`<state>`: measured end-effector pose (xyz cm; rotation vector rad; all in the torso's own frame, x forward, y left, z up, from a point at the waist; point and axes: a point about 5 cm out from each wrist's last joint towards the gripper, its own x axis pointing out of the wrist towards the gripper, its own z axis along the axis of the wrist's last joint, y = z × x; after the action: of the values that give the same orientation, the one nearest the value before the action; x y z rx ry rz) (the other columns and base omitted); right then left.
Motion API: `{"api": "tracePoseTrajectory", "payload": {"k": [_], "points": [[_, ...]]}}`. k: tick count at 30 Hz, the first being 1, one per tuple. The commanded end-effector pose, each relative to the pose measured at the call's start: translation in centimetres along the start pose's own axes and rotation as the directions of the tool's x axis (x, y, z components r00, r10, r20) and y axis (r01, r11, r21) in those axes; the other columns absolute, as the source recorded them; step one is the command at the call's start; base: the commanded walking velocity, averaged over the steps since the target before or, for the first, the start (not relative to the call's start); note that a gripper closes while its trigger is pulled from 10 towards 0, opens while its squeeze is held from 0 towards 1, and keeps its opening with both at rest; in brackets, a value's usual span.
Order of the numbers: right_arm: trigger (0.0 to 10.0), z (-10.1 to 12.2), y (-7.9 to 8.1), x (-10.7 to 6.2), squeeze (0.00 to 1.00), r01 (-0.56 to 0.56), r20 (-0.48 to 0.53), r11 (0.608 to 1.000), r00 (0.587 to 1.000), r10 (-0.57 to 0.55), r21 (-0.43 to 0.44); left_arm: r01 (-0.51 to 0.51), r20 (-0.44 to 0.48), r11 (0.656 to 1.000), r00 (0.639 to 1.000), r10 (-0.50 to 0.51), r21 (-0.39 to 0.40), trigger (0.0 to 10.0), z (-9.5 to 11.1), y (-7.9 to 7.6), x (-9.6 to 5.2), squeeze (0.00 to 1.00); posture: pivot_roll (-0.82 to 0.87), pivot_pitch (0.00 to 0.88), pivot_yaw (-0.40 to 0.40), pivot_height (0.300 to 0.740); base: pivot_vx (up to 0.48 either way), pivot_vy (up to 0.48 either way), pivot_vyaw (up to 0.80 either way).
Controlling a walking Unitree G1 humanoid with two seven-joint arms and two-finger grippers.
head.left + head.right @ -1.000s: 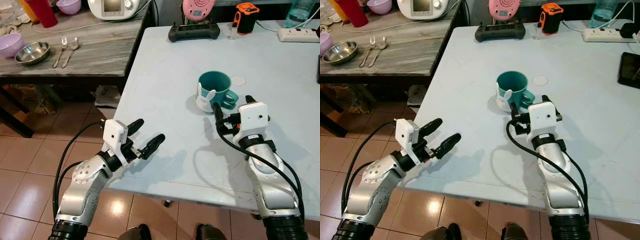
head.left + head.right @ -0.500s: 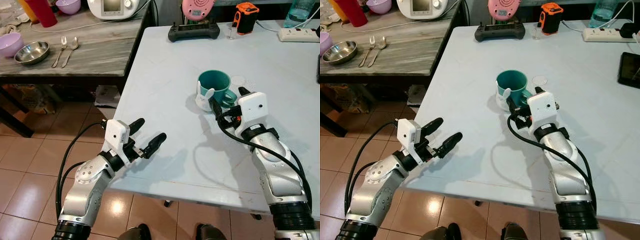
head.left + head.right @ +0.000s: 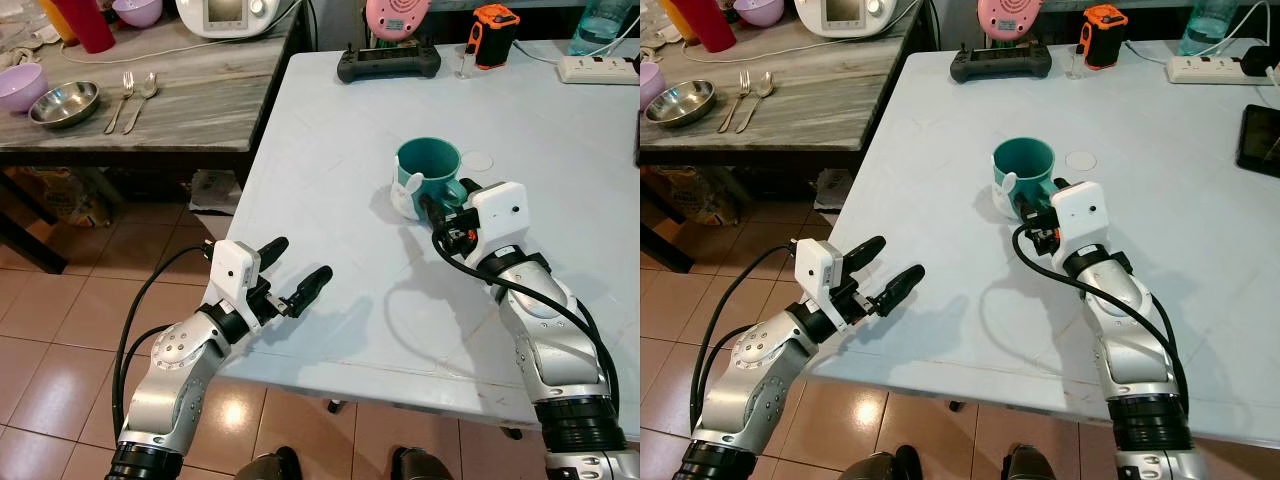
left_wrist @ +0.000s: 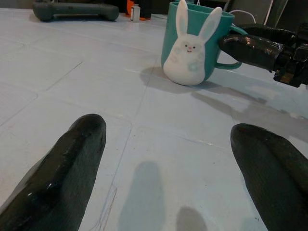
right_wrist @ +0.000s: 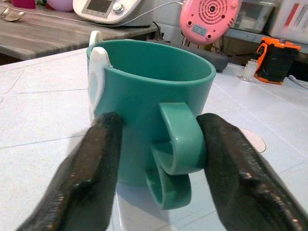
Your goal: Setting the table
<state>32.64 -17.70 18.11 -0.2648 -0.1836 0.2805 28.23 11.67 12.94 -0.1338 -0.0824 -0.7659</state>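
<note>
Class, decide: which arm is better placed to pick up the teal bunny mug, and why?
Right. The right gripper already straddles the handle of the teal bunny mug, fingers closed in from either side. The left gripper hovers open near the pale blue table edge, well short of it.

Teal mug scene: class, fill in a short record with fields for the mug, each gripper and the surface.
mug: teal mug with white rabbit figure, upright
surface: pale table
right gripper: fingers closed on the mug at its handle
left gripper: fingers open, at the table's near edge, holding nothing
</note>
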Motion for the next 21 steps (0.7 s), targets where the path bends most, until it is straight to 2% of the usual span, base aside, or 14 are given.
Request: {"api": "tracePoseTrajectory", "payload": {"k": [1, 2, 3, 4, 8, 21], "points": [[0.0, -0.21, 0.26, 0.00, 0.00, -0.002, -0.008, 1.000, 1.000, 0.002, 0.018, -0.015, -0.008, 1.000, 1.000, 0.016, 0.017, 10.0, -0.03, 0.30, -0.28, 0.00, -0.16, 0.183, 0.115, 0.740, 0.000, 0.000, 0.00], [1.1, -0.26, 0.36, -0.05, 0.00, 0.002, -0.008, 1.000, 1.000, -0.002, 0.023, -0.017, -0.007, 1.000, 1.000, 0.017, 0.017, 10.0, -0.02, 0.31, -0.28, 0.00, -0.17, 0.183, 0.116, 0.740, 0.000, 0.000, 0.00], [1.1, -0.26, 0.36, -0.05, 0.00, 0.002, -0.008, 1.000, 1.000, -0.002, 0.023, -0.017, -0.007, 1.000, 1.000, 0.017, 0.017, 10.0, -0.02, 0.31, -0.28, 0.00, -0.17, 0.183, 0.116, 0.740, 0.000, 0.000, 0.00], [0.4, -0.39, 0.44, -0.10, 0.00, 0.010, -0.013, 1.000, 1.000, -0.009, 0.026, -0.019, -0.007, 1.000, 1.000, 0.020, 0.020, 10.0, -0.03, 0.33, -0.26, 0.00, -0.17, 0.183, 0.116, 0.740, 0.000, 0.000, 0.00], [0.0, -0.65, 0.51, -0.08, 0.00, 0.028, -0.025, 0.999, 0.999, -0.027, 0.031, -0.021, -0.007, 1.000, 1.000, 0.022, 0.023, 10.0, 0.00, 0.38, -0.17, 0.00, -0.17, 0.183, 0.118, 0.740, 0.000, 0.000, 0.00], [0.0, -1.06, 0.03, 0.09, 0.00, 0.101, -0.041, 0.994, 0.994, -0.100, 0.037, 0.037, 0.011, 0.999, 0.999, -0.037, 0.004, 10.0, 0.46, 0.04, -0.25, 0.00, -0.16, 0.176, 0.119, 0.740, 0.000, 0.000, 0.00]]}}
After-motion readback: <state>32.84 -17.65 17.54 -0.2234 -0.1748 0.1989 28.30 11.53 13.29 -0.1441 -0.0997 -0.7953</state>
